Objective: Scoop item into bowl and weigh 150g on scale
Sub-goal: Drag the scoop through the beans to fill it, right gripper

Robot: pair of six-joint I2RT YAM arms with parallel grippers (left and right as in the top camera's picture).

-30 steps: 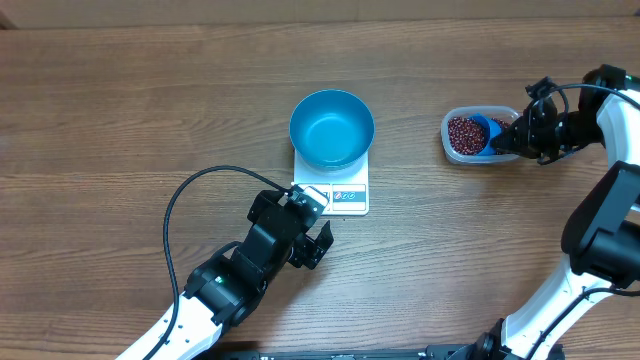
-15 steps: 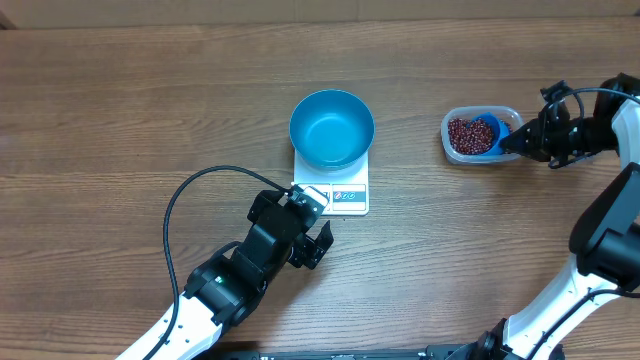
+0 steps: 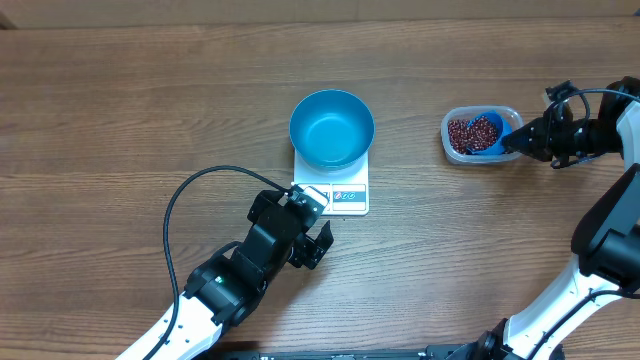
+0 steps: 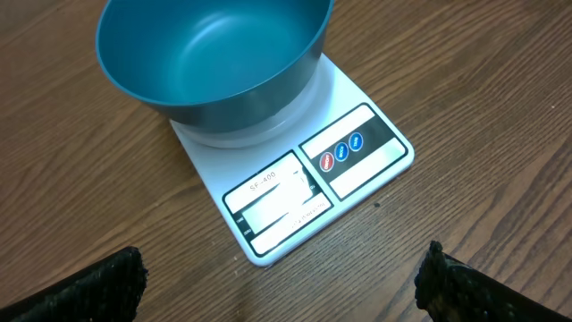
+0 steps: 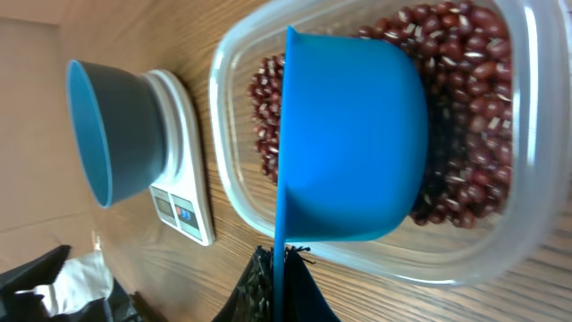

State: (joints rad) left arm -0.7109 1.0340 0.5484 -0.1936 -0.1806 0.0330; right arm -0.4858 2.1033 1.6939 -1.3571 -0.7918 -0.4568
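The teal bowl [image 3: 332,128] stands empty on the white scale [image 3: 340,192] at mid-table; both also fill the left wrist view, bowl [image 4: 210,63] above scale [image 4: 295,192]. My left gripper [image 3: 318,220] hovers just in front of the scale, open and empty, with bare wood between its fingertips [image 4: 98,286]. At the right, my right gripper [image 3: 522,141] is shut on the thin handle of a blue scoop [image 5: 353,152]. The scoop lies turned on its side in a clear tub [image 5: 527,224] among the red-brown beans [image 5: 465,134].
The left arm's black cable [image 3: 185,205] loops over the wood to the left of the scale. The tub [image 3: 480,134] sits about a hand's width right of the bowl. The right arm's white links [image 3: 605,240] run down the right edge.
My right gripper has shifted only slightly to the right, with the scoop still among the beans. The left arm, bowl and scale have not moved.
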